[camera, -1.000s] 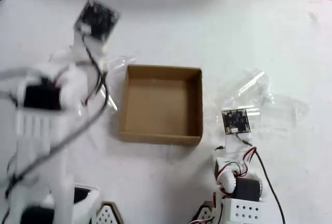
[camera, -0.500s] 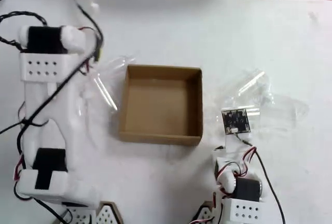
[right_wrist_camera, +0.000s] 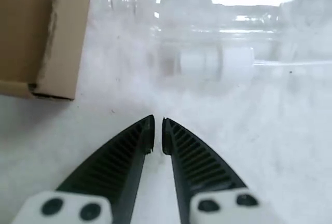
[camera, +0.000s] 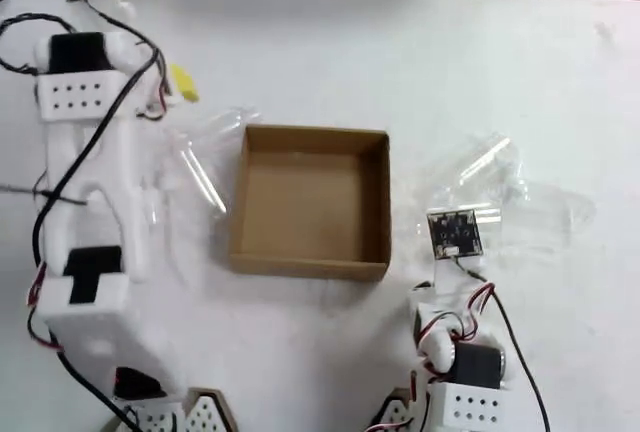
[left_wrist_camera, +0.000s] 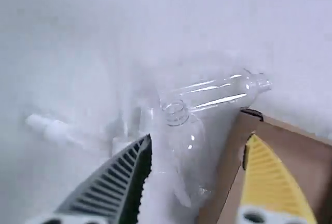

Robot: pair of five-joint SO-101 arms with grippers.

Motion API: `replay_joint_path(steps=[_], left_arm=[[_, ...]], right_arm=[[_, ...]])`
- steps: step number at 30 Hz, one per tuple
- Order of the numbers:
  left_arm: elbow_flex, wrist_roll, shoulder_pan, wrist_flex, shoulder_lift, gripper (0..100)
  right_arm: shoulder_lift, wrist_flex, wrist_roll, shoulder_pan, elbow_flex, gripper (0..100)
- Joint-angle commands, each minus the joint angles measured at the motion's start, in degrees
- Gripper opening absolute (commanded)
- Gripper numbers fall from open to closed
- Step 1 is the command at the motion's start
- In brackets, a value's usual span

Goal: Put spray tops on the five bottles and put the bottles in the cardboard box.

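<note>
Cardboard box (camera: 310,202): brown, open top up, standing at the middle of the white table (camera: 420,62).

Clear bottles, 2 groups, all lying on the table. 1 group (camera: 200,157) is at 9 to 10 o'clock of the box, just beside its wall. The other group (camera: 510,192) is at 3 o'clock of the box, a little apart from it.

Left arm (camera: 90,182): stretched along the table at 9 o'clock of the box. Left gripper (left_wrist_camera: 199,141): grey and yellow fingers spread wide, holding nothing, hanging above the 9 o'clock group. Below it 1 bottle (left_wrist_camera: 218,93) lies on its side with its neck near the box corner, and a white spray top (left_wrist_camera: 49,128) lies on the table apart from that bottle.

Right arm (camera: 455,352): at 5 o'clock of the box. Right gripper (right_wrist_camera: 157,130): fingers pressed almost together, pinching nothing, over bare table near a box corner. A second white spray top (right_wrist_camera: 215,60) lies ahead of it among the bottles
</note>
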Motion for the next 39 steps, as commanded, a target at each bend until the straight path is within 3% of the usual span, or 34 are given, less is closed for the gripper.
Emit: replay_joint_path(steps=[1, 8, 39], left_arm=[[-2.99, 4.31, -0.66, -2.9, 4.88, 27], [-2.99, 4.48, -0.84, -7.03, 10.42, 27], [3.78, 7.47, -2.24, -9.05, 11.65, 23]], right_arm=[[0.04, 0.4, 0.62, 0.48, 0.53, 1.7], [0.04, 0.4, 0.62, 0.22, 0.53, 1.7], [0.04, 0.4, 0.62, 0.48, 0.53, 1.7]])
